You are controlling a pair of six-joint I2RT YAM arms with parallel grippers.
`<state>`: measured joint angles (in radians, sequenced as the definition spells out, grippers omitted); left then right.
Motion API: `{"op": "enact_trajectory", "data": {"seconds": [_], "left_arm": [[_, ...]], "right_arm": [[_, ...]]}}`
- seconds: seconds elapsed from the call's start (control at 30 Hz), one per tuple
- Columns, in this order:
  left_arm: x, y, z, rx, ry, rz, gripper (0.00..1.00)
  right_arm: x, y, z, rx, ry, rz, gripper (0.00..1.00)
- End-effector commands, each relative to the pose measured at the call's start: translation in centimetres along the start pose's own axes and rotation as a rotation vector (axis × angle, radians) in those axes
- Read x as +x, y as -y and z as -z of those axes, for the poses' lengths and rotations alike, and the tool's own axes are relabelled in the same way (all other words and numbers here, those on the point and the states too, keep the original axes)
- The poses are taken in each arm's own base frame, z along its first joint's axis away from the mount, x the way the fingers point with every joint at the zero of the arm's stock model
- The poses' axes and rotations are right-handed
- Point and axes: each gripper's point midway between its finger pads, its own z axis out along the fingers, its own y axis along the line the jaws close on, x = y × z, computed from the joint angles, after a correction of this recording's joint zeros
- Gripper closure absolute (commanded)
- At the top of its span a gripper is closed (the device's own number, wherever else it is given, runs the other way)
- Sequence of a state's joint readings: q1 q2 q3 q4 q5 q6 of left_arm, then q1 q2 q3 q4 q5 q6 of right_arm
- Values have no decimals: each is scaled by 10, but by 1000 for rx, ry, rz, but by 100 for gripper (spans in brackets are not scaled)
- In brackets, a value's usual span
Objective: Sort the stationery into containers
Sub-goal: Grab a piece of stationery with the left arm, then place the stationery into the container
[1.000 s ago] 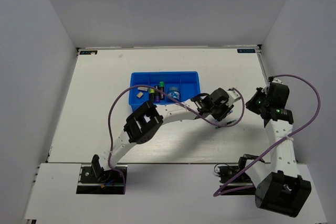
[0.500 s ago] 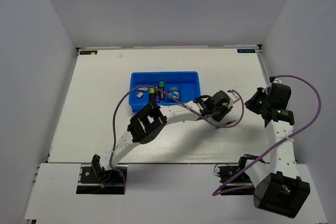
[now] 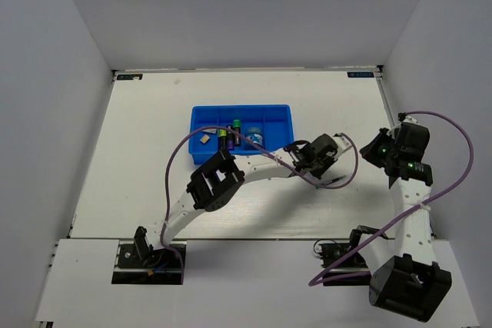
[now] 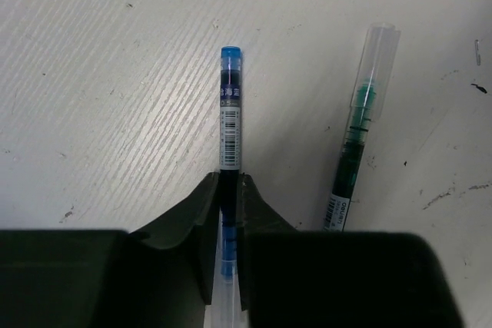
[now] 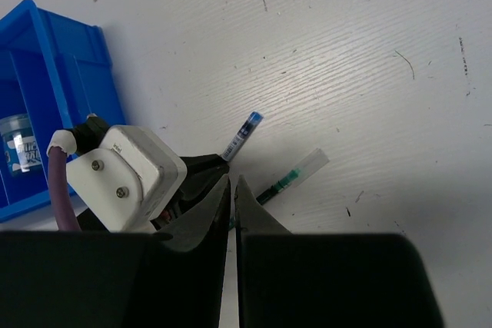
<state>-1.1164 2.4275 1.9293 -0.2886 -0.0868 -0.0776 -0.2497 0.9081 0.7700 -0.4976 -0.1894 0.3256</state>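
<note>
Starting at the left of the white table [image 3: 138,159], the blue tray [image 3: 241,108] sits toward the far side. There's a pale eraser [image 3: 204,137] near its left end, short dark markers [image 3: 237,128] with coloured ends beside it around the middle, and the blue-white jar just right of those. The ribs are too small from above to say exactly which compartment each one sits in.

Moving right, the left arm stretches across the table, past the tray's near right corner. The wrist camera shows the left gripper [image 4: 228,183] with both fingers pressed against the sides of the blue pen [image 4: 230,109], clamped on its clear lower barrel. The blue-capped end points away from the camera, and the pen looks to be lying flat on the table, outside the tray.

Just to the right lies the green pen [image 4: 356,140], near the blue one but not touching it. It's slightly tilted, its clear cap at the far end, and nothing is holding it.

Further right, the right gripper [image 5: 232,182] hangs above the table with its jaws drawn together to a thin slit and nothing between them. It looks down on both pens and the left gripper's white housing.
</note>
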Motion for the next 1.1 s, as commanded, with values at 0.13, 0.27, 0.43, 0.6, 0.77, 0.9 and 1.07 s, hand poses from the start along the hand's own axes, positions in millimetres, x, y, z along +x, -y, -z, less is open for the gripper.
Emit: {"op": "enact_trajectory", "data": {"seconds": [0.13,0.27,0.43,0.6,0.77,0.9,1.07], "left_arm": [[82,-5,11,-47,-249,-76,94],[74,-9,25,-55,-225,-66,100],[4,-14,56,-46,-71,-37,100],[-50,-15,86,-6,66,17,100],[-95,-34,131,32,222,183,100],[-103,-71,148,-31,310,356,100],[-102,-126,158,-161,359,499,100]], "right_arm": [[-8,-4,5,-26,39,-18,92],[-8,-4,6,-28,41,-21,92],[-8,-4,6,-34,40,-16,91],[-7,-6,7,-45,37,-11,87],[-7,-8,8,-54,37,-5,86],[-6,-9,8,-64,35,-8,86],[-4,-10,7,-71,23,-8,86]]}}
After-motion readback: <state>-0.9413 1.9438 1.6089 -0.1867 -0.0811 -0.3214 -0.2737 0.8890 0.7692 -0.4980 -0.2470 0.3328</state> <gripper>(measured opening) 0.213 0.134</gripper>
